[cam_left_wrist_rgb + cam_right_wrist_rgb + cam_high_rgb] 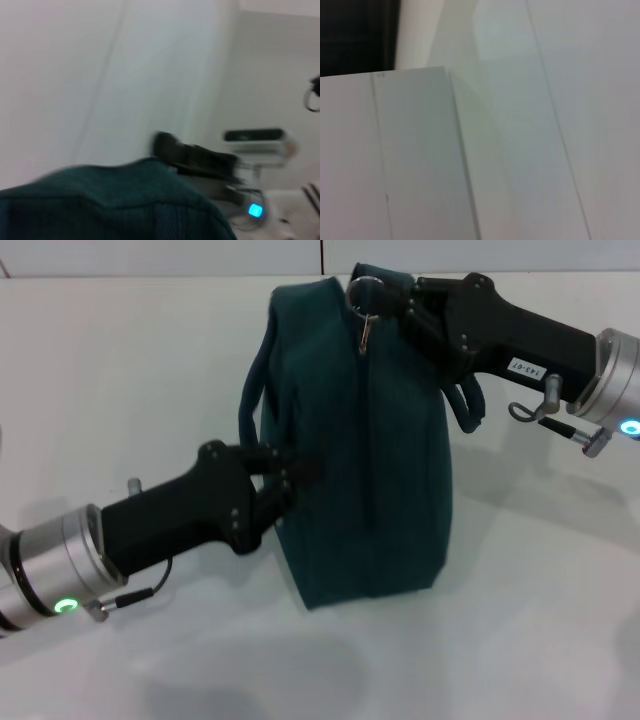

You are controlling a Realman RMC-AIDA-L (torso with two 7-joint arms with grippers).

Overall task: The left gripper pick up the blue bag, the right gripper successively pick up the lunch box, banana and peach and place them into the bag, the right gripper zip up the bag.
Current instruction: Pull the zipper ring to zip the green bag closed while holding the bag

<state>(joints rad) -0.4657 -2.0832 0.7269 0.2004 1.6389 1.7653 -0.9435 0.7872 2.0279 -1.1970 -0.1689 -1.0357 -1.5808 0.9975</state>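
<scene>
On a white surface (120, 360), the left tool (288, 477) presses its dark fingers against the near side panel of the blue bag (370, 470), apparently pinching the fabric there; whether the fingers have closed fully on it cannot be told. The bag stands upright at the middle of the surface, its two loop handles hanging off either side, and its top seam reads as closed along almost its whole length. At the far upper end of that seam the ring-pull zipper (365, 302) sits right at the right tool (385, 302), which reaches in from the right and appears to be holding the ring, though the grip itself is hidden by the tool's body. Lunch box, banana and peach are nowhere to be seen on the surface, so they are most likely already inside. The left wrist view shows only a fold of the teal fabric with the right arm beyond it; the right wrist view shows bare surface and wall.

The step in hand looks like the last stretch of zipping. It is best done by pulling straight along the seam, while the left tool holds the panel firm so the bag neither tips nor slides toward the pull.
</scene>
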